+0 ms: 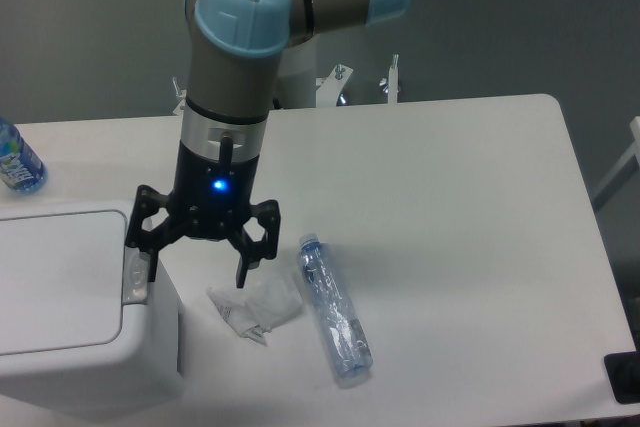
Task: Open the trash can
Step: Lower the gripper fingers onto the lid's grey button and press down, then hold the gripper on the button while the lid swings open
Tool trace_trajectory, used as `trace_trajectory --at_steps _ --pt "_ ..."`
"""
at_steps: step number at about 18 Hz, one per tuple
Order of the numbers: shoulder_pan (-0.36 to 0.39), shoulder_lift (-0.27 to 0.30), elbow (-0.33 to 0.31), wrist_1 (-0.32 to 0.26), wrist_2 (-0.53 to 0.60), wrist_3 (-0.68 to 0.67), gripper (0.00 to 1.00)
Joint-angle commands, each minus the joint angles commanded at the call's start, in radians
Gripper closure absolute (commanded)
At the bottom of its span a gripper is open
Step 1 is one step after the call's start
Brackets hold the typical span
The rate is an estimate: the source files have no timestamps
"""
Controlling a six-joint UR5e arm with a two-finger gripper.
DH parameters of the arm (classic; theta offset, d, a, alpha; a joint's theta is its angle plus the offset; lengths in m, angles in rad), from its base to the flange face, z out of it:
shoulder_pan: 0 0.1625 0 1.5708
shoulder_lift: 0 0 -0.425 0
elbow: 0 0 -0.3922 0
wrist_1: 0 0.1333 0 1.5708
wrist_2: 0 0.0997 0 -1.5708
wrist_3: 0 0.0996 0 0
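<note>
The trash can (70, 317) is a large white bin at the lower left, its flat lid down. A grey button strip (134, 277) runs along its right rim. My gripper (196, 275) hangs open and empty beside the can's right edge, pointing down. Its left finger (152, 265) is right over the button strip; whether it touches I cannot tell. The right finger (241, 269) hangs above the table beside a crumpled wrapper.
A crumpled white wrapper (256, 307) lies on the table right of the can. A clear plastic bottle (333, 311) lies on its side just beyond it. Another bottle with a blue label (17, 159) stands at the left table edge.
</note>
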Motion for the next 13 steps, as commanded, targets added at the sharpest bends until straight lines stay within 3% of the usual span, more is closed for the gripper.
trace_trajectory --at_steps 13 --pt "-0.021 -0.003 -0.015 0.000 0.002 -0.002 0.00"
